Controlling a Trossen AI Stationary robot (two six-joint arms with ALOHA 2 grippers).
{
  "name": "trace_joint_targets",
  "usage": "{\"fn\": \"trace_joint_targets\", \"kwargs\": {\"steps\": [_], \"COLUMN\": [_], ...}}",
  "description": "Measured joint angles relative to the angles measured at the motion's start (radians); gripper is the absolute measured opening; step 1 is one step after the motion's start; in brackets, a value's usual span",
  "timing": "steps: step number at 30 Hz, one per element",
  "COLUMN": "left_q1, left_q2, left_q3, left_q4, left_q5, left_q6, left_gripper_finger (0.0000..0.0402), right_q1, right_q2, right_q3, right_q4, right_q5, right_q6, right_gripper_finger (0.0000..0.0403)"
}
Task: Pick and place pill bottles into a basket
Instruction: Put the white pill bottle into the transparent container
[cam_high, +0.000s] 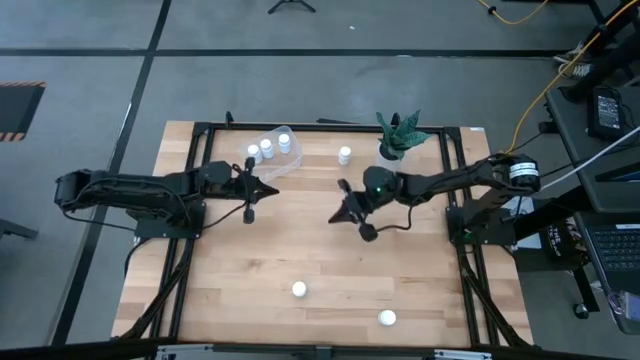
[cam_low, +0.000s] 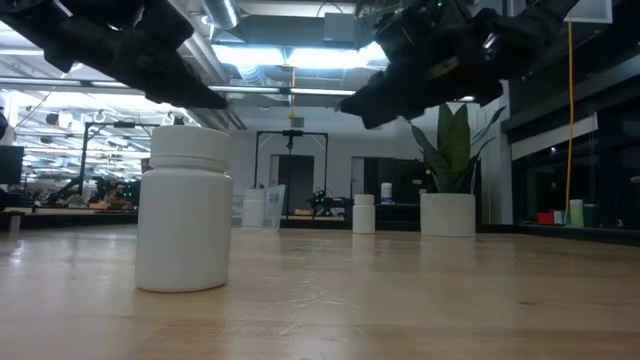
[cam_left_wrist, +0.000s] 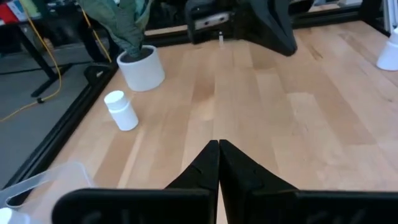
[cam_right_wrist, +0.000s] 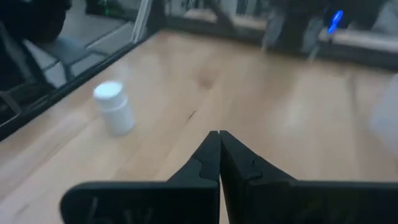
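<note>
Both claws, the left gripper (cam_high: 249, 213) and right gripper (cam_high: 366, 232), hung clenched on nothing over mid-table, seemingly between picks, with three pill bottles (cam_high: 268, 149) already in the basket (cam_high: 283, 166) and three loose.

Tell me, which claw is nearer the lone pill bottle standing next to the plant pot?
The right claw, I'd say. It sits just on the near side of that bottle. The left claw is farther off to the side, beside the basket.
</note>
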Motion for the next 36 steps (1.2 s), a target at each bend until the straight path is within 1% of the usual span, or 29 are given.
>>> {"fn": "trace_joint_targets", "kwargs": {"steps": [5,9,14,15,20,24,29,32,36], "left_q1": [0.0,0.0,0.0,0.0,-0.001,-0.019,-0.057,-0.082,-0.114], "left_q2": [0.035,0.06,0.074,0.074,0.072,0.072,0.072,0.072,0.072], "left_q3": [0.0,0.0,0.0,0.0,0.0,0.0,0.0,0.0,0.0], "left_q4": [0.02,0.029,0.067,0.074,0.131,0.173,0.178,0.179,0.187], "left_q5": [0.0,0.001,0.002,0.006,0.084,0.134,0.128,0.127,0.126], "left_q6": [-0.019,-0.044,-0.044,-0.045,-0.047,-0.058,-0.082,-0.113,-0.119], "left_gripper_finger": [0.0005,0.0002,0.0003,0.0003,0.0002,0.0002,0.0003,0.0002,0.0002], "right_q1": [0.054,0.097,0.179,0.202,0.322,0.405,0.505,0.559,0.628], "right_q2": [-0.067,-0.117,-0.197,-0.212,-0.286,-0.339,-0.399,-0.446,-0.503], "right_q3": [0.0,0.0,-0.001,-0.001,-0.001,-0.001,-0.038,-0.095,-0.18], "right_q4": [-0.2,-0.302,-0.445,-0.45,-0.518,-0.594,-0.58,-0.568,-0.472], "right_q5": [0.003,0.01,0.076,0.091,0.134,0.198,0.197,0.241,0.246], "right_q6": [-0.002,0.019,0.077,0.081,0.068,0.104,0.145,0.208,0.295], "right_gripper_finger": [0.0001,0.0001,0.0001,0.0,0.0,0.0,0.0,0.0,0.0]}}
